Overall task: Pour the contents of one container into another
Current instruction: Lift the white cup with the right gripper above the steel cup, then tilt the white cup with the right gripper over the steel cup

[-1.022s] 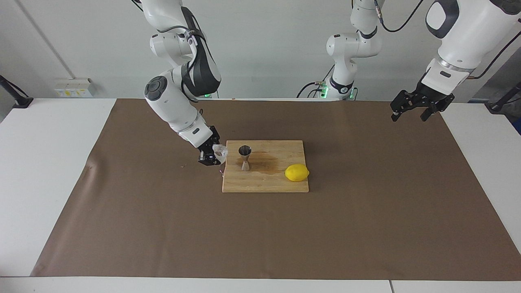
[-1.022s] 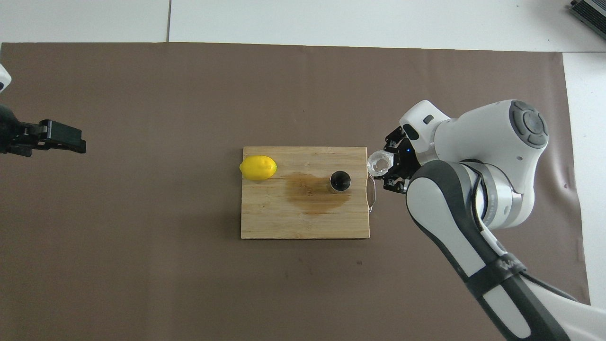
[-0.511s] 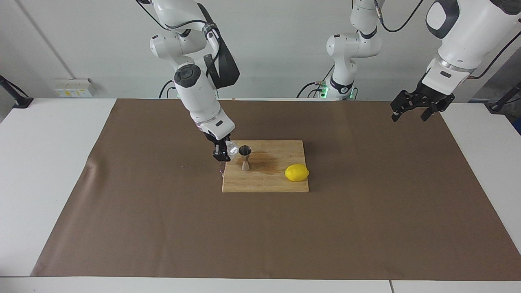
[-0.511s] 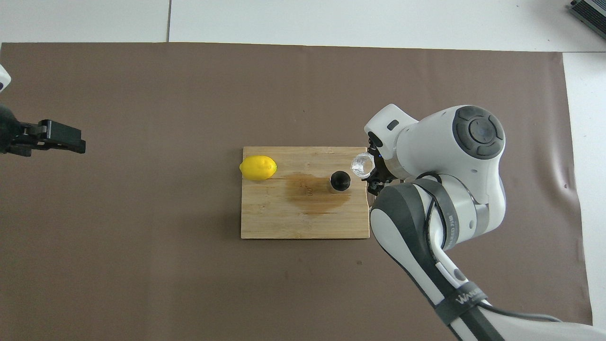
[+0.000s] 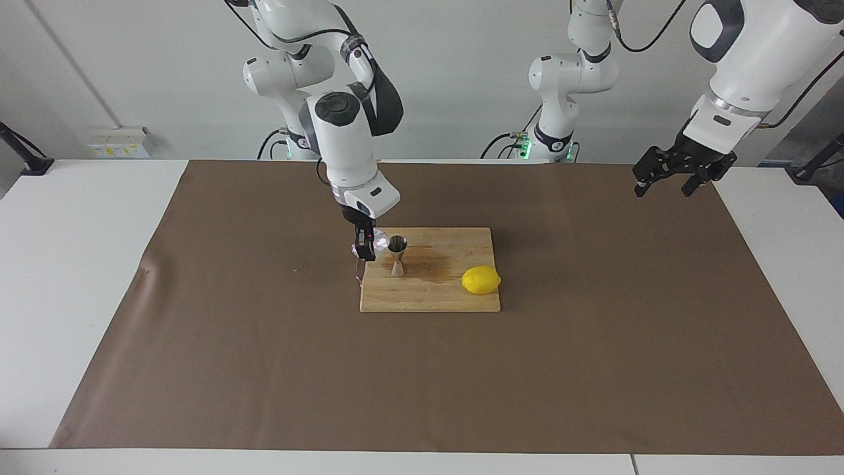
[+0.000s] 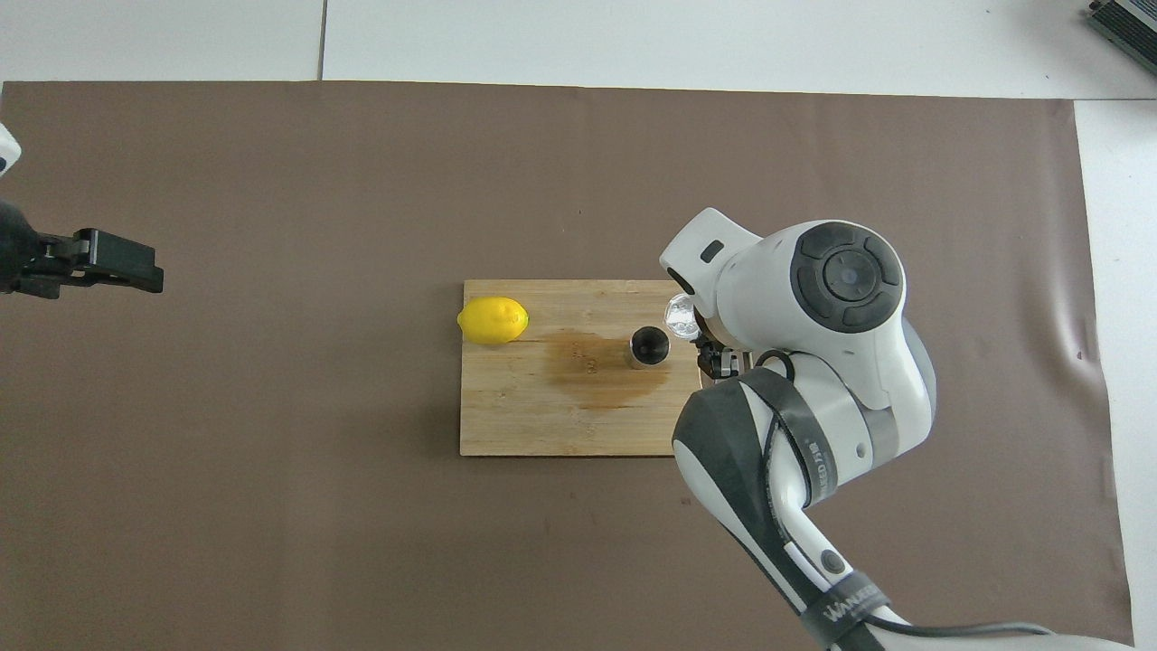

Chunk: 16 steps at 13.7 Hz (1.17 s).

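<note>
- Right gripper [image 5: 366, 245] clamps the clear cup [image 5: 378, 243], tipped at the jigger's [image 5: 397, 254] rim, at its 9 o'clock in the facing view.
- Jigger stands upright on the cutting board [image 5: 435, 297].
- Left gripper [image 5: 663, 183] waits, fingers apart.

Lemon [image 5: 481, 280]: your board's end away from the right pincer.
Board [image 5: 435, 297]: stained, on brown mat [image 5: 264, 343].
</note>
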{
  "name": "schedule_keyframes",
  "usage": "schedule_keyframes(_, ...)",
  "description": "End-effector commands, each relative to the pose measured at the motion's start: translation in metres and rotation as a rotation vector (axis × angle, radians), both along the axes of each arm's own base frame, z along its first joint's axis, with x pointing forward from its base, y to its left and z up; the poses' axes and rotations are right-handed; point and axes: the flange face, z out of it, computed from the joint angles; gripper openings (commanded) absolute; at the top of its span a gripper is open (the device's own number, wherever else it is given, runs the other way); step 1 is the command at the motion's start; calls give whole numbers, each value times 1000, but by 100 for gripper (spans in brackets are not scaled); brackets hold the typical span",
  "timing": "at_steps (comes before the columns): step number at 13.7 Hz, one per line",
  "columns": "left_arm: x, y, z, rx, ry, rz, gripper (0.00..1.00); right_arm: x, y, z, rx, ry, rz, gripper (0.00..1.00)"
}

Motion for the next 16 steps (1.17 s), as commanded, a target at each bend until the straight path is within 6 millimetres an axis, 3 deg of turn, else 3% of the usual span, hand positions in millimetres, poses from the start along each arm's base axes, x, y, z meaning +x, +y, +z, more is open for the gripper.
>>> schedule_keyframes(1,-5,3,-1,20,-1,-8,100,0,9,4,-57,-30,31,0)
schedule_keyframes(9,-10,22,-9,25,19,16,100,-9,20,6,-169,-83,121,0)
schedule_keyframes(12,-10,9,-8,59,16,-11,100,-16,32,7,-214,-112,174,0)
schedule_keyframes(16,-11,9,-4,56,13,-3,100,-22,37,5,-253,-134,214,0)
